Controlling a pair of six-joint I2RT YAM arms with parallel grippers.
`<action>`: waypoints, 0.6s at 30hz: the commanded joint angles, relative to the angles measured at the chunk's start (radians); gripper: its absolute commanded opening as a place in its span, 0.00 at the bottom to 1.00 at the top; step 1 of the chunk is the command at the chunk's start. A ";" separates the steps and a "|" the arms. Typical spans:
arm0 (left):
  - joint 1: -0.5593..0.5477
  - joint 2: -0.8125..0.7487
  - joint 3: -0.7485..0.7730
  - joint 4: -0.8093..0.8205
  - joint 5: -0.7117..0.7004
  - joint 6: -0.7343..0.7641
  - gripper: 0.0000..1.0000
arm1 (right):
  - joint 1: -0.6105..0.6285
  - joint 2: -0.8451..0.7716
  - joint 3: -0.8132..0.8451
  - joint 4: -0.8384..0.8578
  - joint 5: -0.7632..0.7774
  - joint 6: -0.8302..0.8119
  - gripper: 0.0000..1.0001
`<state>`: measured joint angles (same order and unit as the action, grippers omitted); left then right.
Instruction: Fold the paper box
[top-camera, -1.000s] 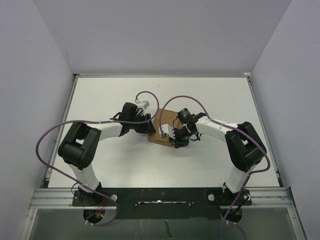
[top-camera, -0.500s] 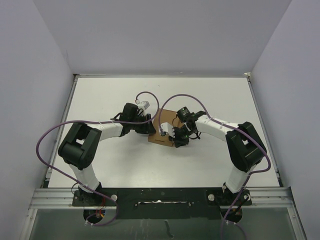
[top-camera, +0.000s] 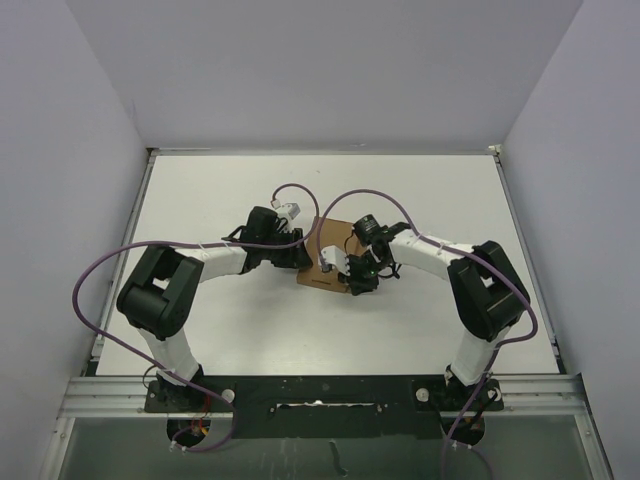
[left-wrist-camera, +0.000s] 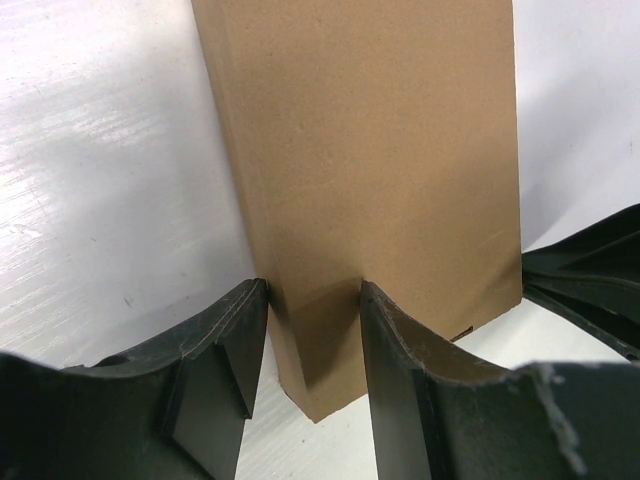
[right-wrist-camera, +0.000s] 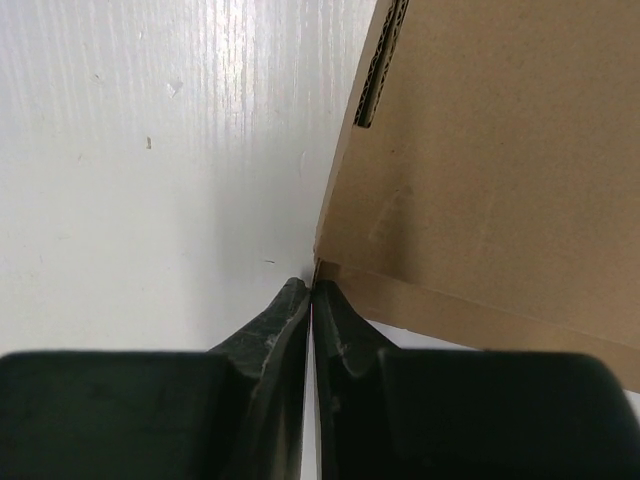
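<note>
Paper box pinched by left gripper; right gripper closed.

- The paper box lies flat on the white table, with a broad brown face on the right and a narrower, shaded side wall on the left.
- The left gripper has one black finger on each side of the box's near lower corner, both fingers touching the cardboard.
- A black shape sits at the right edge, just beside the box; what it is cannot be told.
</note>
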<state>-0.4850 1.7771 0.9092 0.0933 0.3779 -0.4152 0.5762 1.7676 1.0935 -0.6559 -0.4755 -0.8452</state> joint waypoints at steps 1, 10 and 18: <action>-0.011 -0.041 -0.003 -0.027 -0.005 0.000 0.40 | -0.006 -0.008 0.008 0.050 -0.011 -0.014 0.08; -0.012 -0.042 -0.003 -0.030 -0.011 -0.002 0.40 | -0.071 -0.062 -0.021 0.058 -0.083 -0.029 0.25; -0.012 -0.038 -0.001 -0.030 -0.008 -0.005 0.40 | -0.095 -0.079 -0.052 0.052 -0.137 -0.088 0.32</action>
<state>-0.4858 1.7767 0.9092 0.0917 0.3737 -0.4259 0.4824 1.7409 1.0615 -0.6262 -0.5449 -0.8787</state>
